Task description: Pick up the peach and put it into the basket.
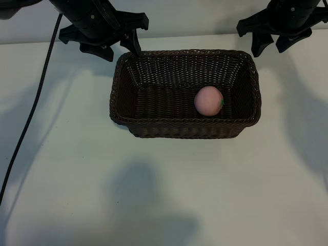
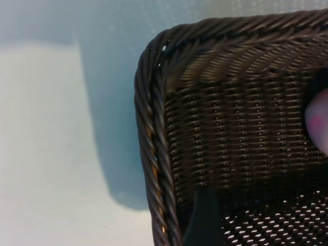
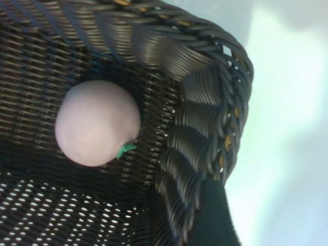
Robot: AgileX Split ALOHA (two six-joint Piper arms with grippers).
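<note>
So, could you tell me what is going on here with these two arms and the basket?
The peach lies inside the basket on the white table, near its right end, so the placing looks done. Neither arm holds anything. The right gripper hangs open above the table beyond the basket's far right corner, and the left gripper hangs open over the far left corner.
</note>
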